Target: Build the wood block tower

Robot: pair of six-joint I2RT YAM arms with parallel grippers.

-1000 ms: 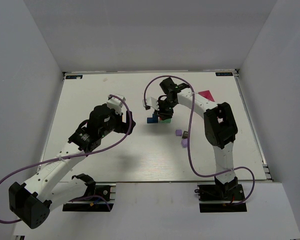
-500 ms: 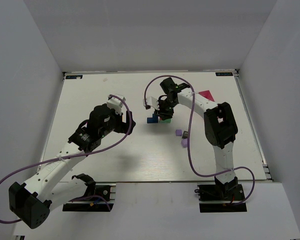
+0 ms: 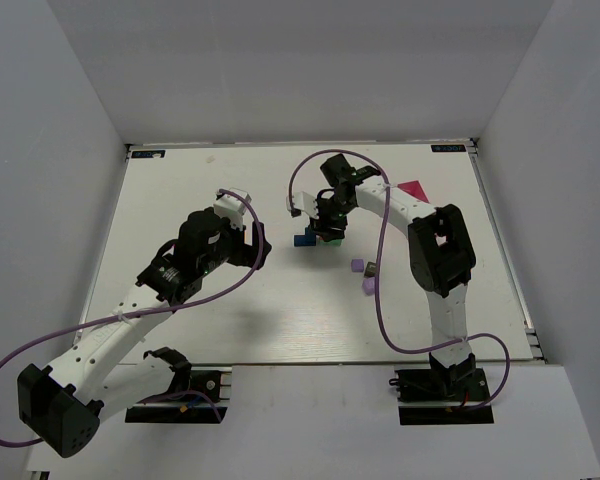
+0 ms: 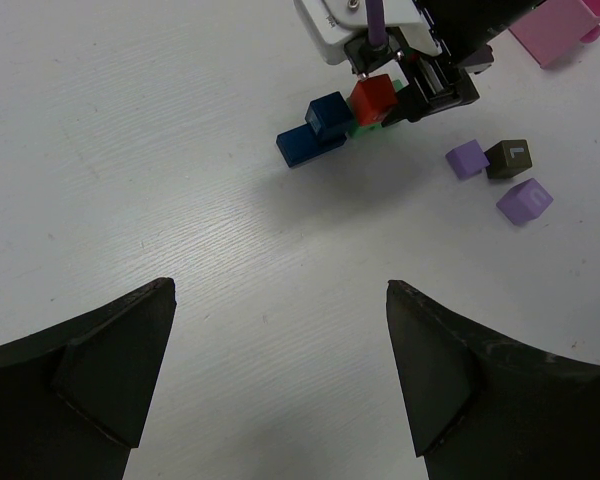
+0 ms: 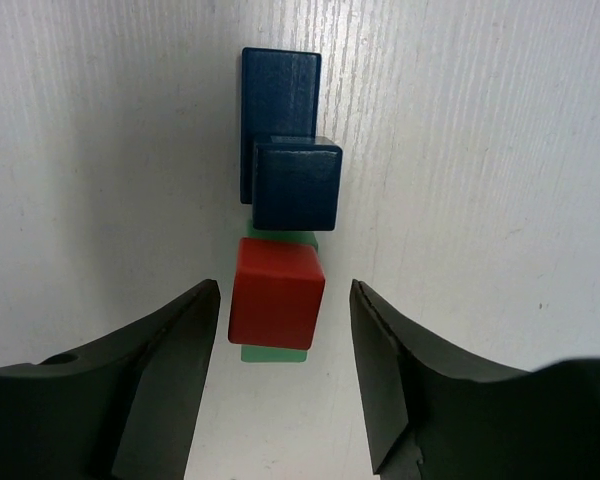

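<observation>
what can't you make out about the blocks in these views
- Top view: red block largely hidden beneath the right tool.
- Right wrist view: green block mostly under the red block.
- Left wrist view: dark block marking too small to read; pink tray cut off by the top edge.

Worktop [image 3: 230, 300]: white, with a fine pale wood grain.
Red block [image 5: 276, 293]: plain bright red, no marking.
Green block [image 5: 273, 353]: light green, only slivers showing from under the red one.
Blue cube [image 5: 296, 186]: deep navy, plain.
Long blue block [image 5: 278, 85]: the same navy.
Lilac block [image 4: 466, 159]: soft purple.
Second lilac block [image 4: 525, 200]: a shade paler.
Dark block [image 4: 508, 158]: dark olive-grey, with a small pale mark on top.
Tray [image 4: 558, 25]: pink, deeper magenta from overhead.
Left gripper [image 4: 278, 285]: matte black jaws.
Right gripper [image 5: 285, 285]: black jaws too.
Left arm [image 3: 110, 335], right arm [image 3: 440, 260]: white shells, black joints.
Cables [image 3: 383, 300]: purple.
</observation>
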